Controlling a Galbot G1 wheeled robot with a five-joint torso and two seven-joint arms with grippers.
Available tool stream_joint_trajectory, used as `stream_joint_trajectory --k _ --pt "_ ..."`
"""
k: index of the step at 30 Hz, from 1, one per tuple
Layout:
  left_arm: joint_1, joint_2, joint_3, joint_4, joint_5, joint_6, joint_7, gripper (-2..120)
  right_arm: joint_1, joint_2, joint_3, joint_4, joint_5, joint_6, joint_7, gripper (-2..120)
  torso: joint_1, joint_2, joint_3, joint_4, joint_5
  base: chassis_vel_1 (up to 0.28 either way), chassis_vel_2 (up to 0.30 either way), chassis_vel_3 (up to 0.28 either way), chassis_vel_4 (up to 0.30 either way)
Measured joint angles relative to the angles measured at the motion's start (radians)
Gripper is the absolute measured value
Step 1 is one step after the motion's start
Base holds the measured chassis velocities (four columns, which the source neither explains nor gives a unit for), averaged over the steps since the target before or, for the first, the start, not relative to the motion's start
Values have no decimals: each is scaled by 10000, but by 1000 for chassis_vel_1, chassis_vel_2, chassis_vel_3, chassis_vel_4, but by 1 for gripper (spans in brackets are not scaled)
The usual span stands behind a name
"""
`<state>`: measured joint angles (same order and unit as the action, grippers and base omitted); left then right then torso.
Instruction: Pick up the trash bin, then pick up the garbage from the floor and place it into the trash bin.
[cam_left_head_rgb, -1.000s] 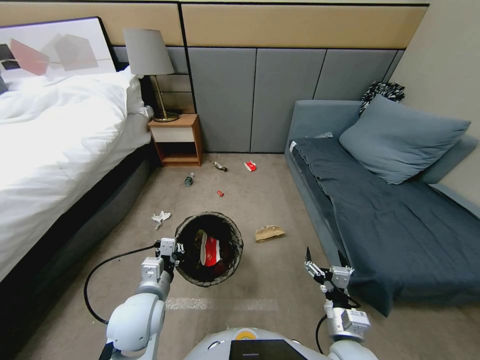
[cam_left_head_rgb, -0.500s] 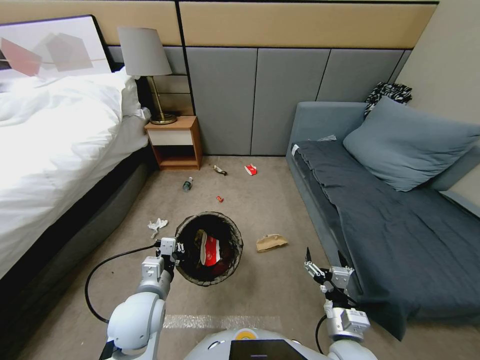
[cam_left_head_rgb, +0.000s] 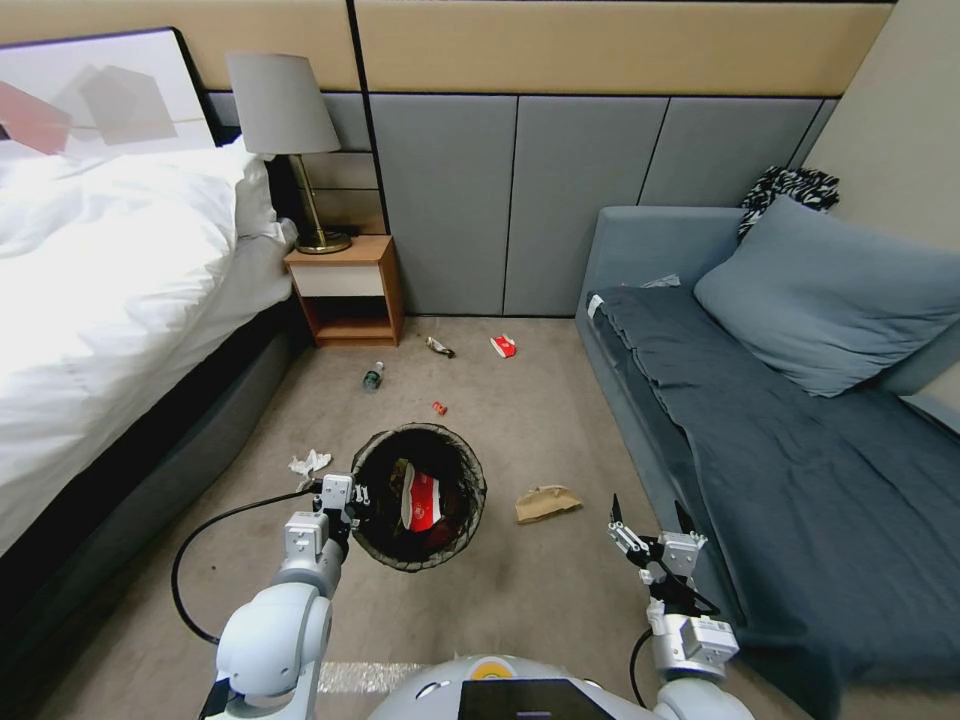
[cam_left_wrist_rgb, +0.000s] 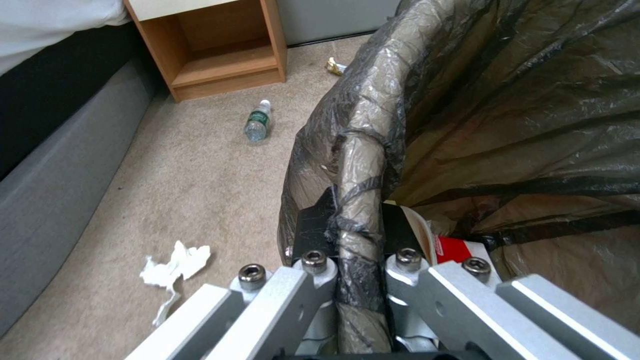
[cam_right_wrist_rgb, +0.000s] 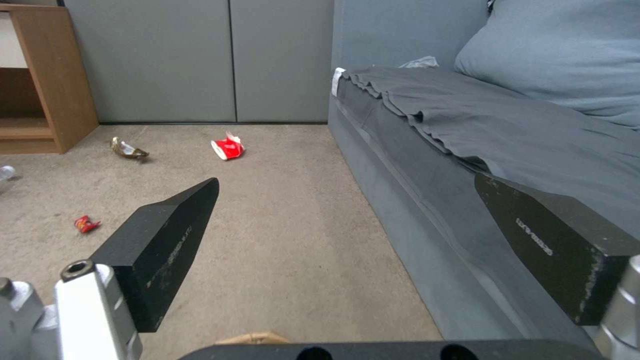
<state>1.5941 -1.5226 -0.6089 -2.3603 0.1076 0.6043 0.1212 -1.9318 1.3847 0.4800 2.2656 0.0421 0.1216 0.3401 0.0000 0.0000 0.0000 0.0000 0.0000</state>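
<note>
My left gripper (cam_left_head_rgb: 352, 497) is shut on the near-left rim of the trash bin (cam_left_head_rgb: 470, 495), which has a dark liner and a red-and-white packet (cam_left_head_rgb: 421, 500) inside. In the left wrist view the fingers (cam_left_wrist_rgb: 310, 232) pinch the bagged rim (cam_left_wrist_rgb: 360, 165). Garbage lies on the carpet: a white tissue (cam_left_head_rgb: 308, 463) left of the bin, a brown paper bag (cam_left_head_rgb: 545, 502) to its right, and farther off a bottle (cam_left_head_rgb: 373, 376), a small red scrap (cam_left_head_rgb: 439, 408), a gold wrapper (cam_left_head_rgb: 438, 347) and a red-and-white packet (cam_left_head_rgb: 503, 346). My right gripper (cam_left_head_rgb: 648, 515) hangs open and holds nothing, right of the paper bag.
A bed (cam_left_head_rgb: 110, 300) runs along the left, with a wooden nightstand (cam_left_head_rgb: 347, 290) and lamp (cam_left_head_rgb: 283, 110) at its head. A grey sofa (cam_left_head_rgb: 760, 420) lines the right side, close beside my right gripper. Open carpet lies between them up to the panelled wall.
The whole picture has shifted: the camera has moved forward, so the floor litter lies nearer to me. Both arms and the held bin keep the same pose.
</note>
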Motion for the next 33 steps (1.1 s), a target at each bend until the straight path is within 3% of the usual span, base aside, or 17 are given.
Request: stream_joint_trajectory --k 27,33 --pt "-8 -19 47 20 9 4 9 1 138 -80 -115 -116 54 -196 69 100 0 0 0 0 0 -72 70 68 -72" --pt "69 -64 53 -95 12 5 23 1 1157 -307 -407 -381 1435 -1938 99 100 -1 0 0 1 -1 0 0 0 0"
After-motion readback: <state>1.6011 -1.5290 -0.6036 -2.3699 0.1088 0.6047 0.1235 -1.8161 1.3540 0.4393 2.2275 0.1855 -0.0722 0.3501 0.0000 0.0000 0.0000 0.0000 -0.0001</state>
